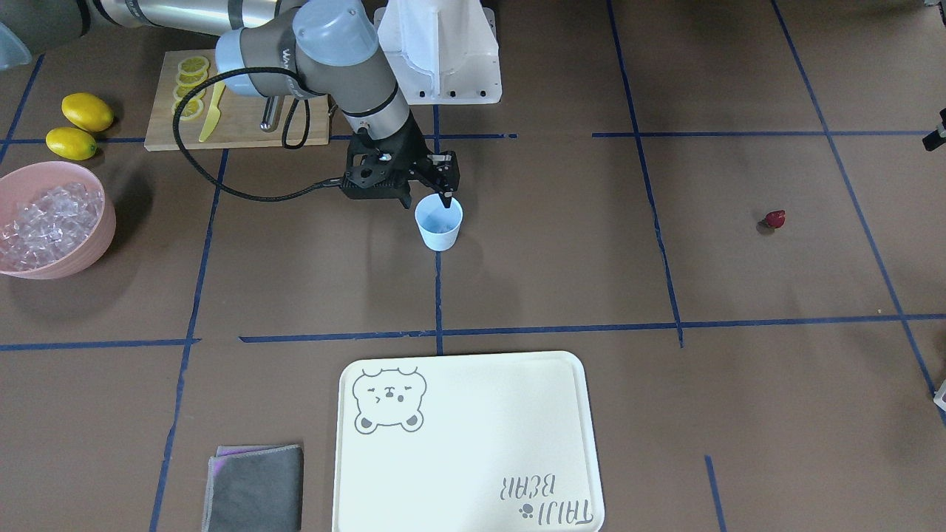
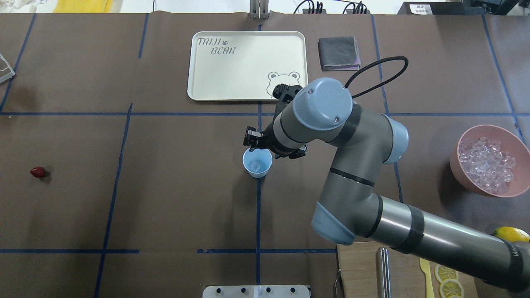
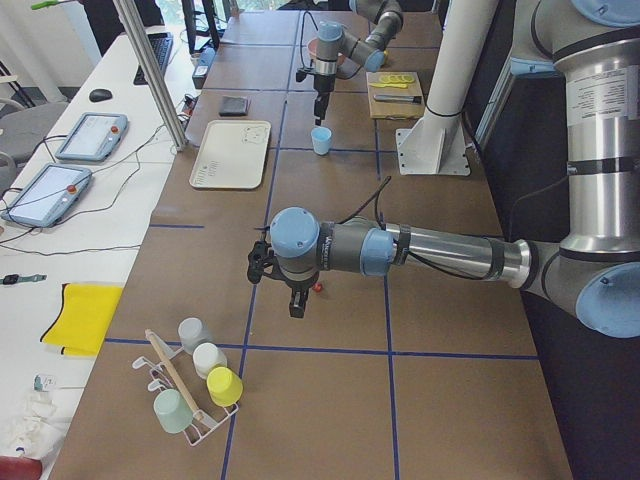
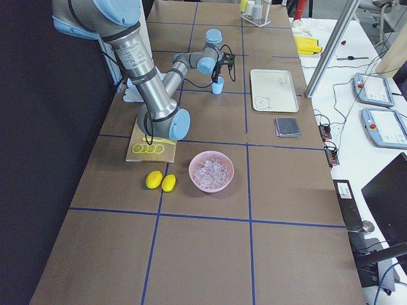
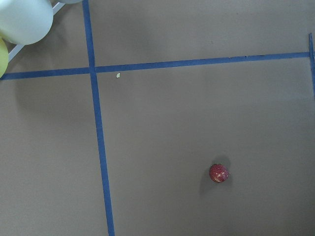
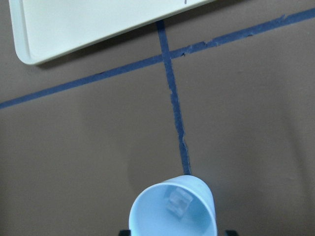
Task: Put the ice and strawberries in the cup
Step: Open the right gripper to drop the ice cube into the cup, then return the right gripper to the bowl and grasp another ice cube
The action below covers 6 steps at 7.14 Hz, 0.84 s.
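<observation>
The pale blue cup (image 1: 439, 222) stands upright mid-table with one clear ice cube (image 2: 255, 166) inside, which also shows in the right wrist view (image 6: 178, 202). My right gripper (image 1: 429, 198) hovers just above the cup's rim, open and empty, its jaws standing either side of the cup. A heap of ice (image 1: 44, 222) fills the pink bowl (image 1: 103, 214). The strawberry (image 1: 774, 219) lies alone on the table, also seen in the left wrist view (image 5: 219, 173). My left gripper (image 3: 297, 305) hangs well above the table close to the strawberry; I cannot tell if it is open.
A cream tray (image 1: 473, 443) and a grey cloth (image 1: 259, 488) lie across from the robot. Two lemons (image 1: 87, 111) and a cutting board (image 1: 236, 125) with lemon slices and a yellow knife sit by the bowl. A cup rack (image 3: 190, 390) stands near the left arm.
</observation>
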Available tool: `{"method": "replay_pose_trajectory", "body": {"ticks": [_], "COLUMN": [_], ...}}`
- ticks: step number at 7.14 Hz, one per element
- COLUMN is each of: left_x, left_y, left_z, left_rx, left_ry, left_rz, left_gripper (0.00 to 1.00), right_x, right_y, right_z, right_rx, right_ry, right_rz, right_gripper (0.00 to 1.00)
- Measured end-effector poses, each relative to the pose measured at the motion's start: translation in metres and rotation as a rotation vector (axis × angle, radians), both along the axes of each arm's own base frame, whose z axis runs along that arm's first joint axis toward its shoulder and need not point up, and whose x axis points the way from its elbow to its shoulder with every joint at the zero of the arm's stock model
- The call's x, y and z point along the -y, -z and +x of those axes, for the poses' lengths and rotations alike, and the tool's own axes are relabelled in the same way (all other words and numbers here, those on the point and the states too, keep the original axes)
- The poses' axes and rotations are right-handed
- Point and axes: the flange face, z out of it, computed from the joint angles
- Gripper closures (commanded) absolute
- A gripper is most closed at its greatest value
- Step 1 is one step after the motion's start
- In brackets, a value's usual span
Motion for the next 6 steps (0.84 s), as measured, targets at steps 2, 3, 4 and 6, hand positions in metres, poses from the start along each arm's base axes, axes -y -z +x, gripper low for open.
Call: {"method": "replay_pose_trajectory", "body": {"ticks": [2,3,4,6], "left_x": [0.0,0.0,0.0,0.0], "left_y": [0.0,-0.001,-0.002,-0.002], "left_z": [0.0,0.0,0.0,0.0], "left_rx": [0.0,0.0,0.001,0.001], "left_ry": [0.0,0.001,0.001,0.001], "left_rz": [-0.002,-0.004,-0.005,-0.006], "left_gripper": [0.0,0.0,0.0,0.0], "right_x": [0.015,0.019,0.019,0.014], "right_y": [-0.046,-0.085,-0.129,-0.212], "right_z": [0.116,0.169,0.216,0.3], "right_rx": [-0.009,-0.041,-0.091,-0.179], "right_ry": [-0.022,-0.004,0.029,0.129], "right_rz": [-0.027,-0.01,0.032,0.13], "right_gripper": [0.3,0.31,0.3,0.3]}}
